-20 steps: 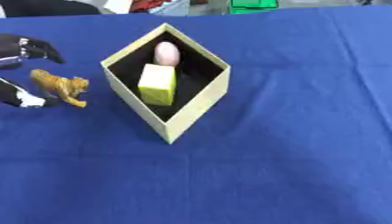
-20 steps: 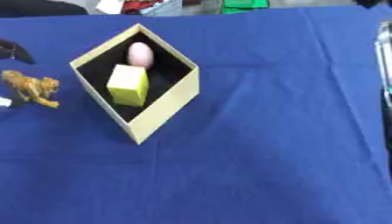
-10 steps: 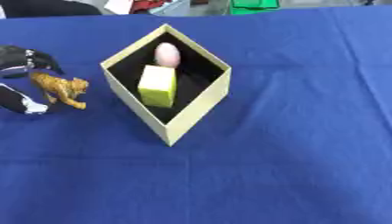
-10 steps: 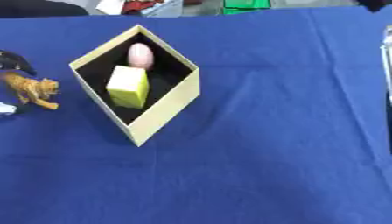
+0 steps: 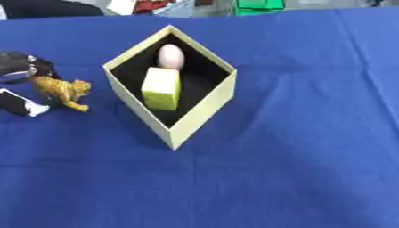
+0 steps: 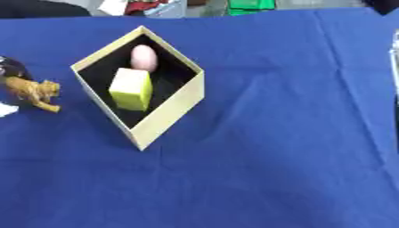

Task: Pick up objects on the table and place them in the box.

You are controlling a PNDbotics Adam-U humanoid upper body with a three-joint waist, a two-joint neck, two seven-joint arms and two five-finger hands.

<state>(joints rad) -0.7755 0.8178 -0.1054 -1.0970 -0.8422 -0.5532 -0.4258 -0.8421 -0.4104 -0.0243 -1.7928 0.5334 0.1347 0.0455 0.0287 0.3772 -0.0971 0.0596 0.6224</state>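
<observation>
Tiger figurine (image 5: 62, 91) is standing on the blue tablecloth (image 5: 296, 133) at the left edge of the frame, just left of the box (image 5: 204, 115). Your left hand (image 5: 22, 71) is closing around its rear, dark fingers curled above its back and a white-tipped finger (image 5: 23, 104) lying below it. Inside the black-lined box, turned corner-on at upper centre, a yellow block (image 5: 162, 88) is sitting in front of a pink egg (image 5: 171, 56). Your right hand is showing only as a pale sliver (image 6: 394, 58) at the right edge, so its state cannot be told.
</observation>
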